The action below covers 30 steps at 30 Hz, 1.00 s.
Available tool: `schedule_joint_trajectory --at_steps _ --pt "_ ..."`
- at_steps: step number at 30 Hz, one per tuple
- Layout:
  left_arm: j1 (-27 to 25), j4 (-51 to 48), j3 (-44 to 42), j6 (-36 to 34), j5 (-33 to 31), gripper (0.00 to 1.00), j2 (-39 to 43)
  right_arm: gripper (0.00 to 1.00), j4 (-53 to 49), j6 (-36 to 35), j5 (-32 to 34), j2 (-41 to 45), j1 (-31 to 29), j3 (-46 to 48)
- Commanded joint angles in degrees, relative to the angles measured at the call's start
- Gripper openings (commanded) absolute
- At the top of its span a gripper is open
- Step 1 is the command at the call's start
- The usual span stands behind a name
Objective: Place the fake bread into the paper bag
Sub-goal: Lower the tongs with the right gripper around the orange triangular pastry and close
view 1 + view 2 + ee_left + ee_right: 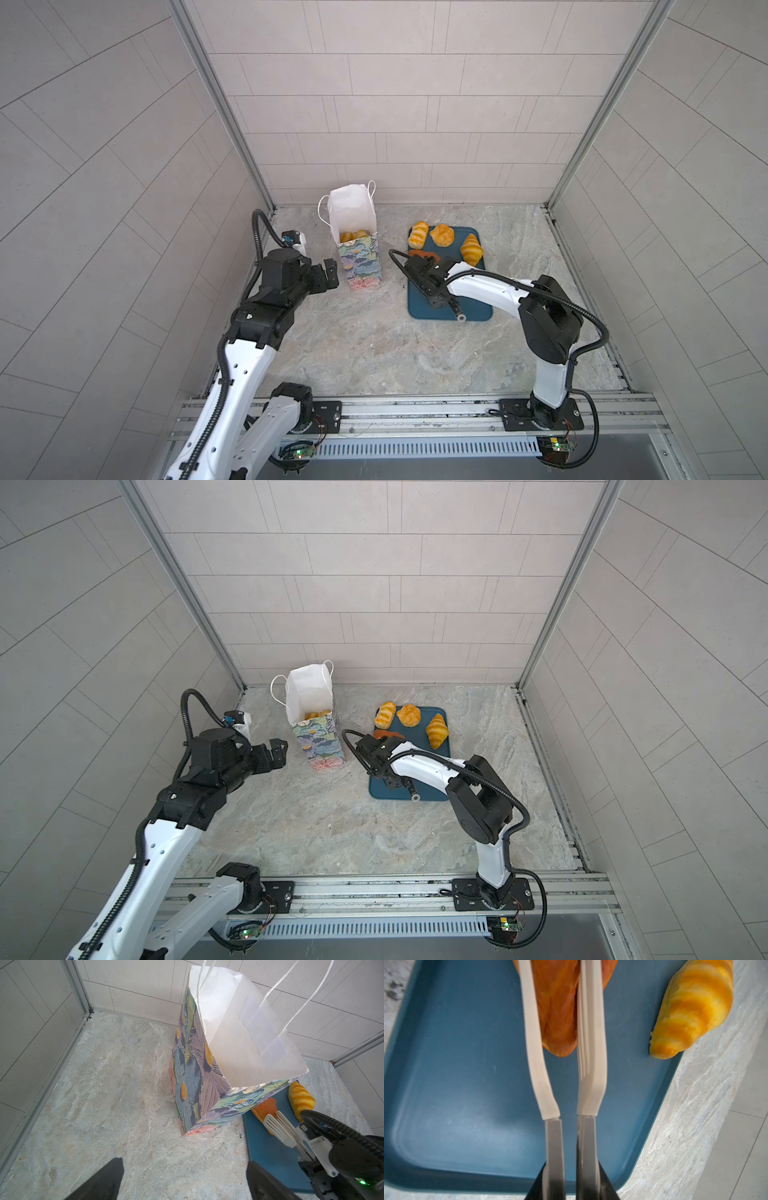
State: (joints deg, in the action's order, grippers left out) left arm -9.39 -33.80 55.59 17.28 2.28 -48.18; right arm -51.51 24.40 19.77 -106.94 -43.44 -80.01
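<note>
The right gripper [572, 1186] is clamped on the metal handles of white tongs [591, 1053]. The tong blades flank and touch the dark orange pastry [558, 1012] on the teal tray [456, 1084]. A striped croissant [471, 249], a round roll [442, 235] and a striped roll [418, 234] are located at the tray's far end. The paper bag [359, 257] stands upright left of the tray, with golden pastries [353, 236] inside. The left gripper [331, 275] is positioned just beside the bag, fingers wide apart.

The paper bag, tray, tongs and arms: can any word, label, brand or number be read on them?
None can be read. The paper bag shows only a flower print; the tray and the tongs are plain; the circuit boards with green lights are too small to read.
</note>
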Motion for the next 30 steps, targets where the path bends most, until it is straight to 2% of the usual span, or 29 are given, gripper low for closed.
schedule_joint_trajectory --at_steps 1,21,30 --pt "0.29 0.05 1.01 -0.41 -0.53 1.0 0.29 0.3 0.68 -0.7 -1.66 4.88 0.54 1.03" --pt "0.33 1.28 1.18 0.92 2.23 1.0 0.28 0.3 8.67 -2.42 -11.01 19.93 4.5 10.25" --pt "0.24 0.69 2.01 0.75 2.97 1.0 -0.86 0.3 10.92 -3.34 -13.6 27.13 4.93 11.0"
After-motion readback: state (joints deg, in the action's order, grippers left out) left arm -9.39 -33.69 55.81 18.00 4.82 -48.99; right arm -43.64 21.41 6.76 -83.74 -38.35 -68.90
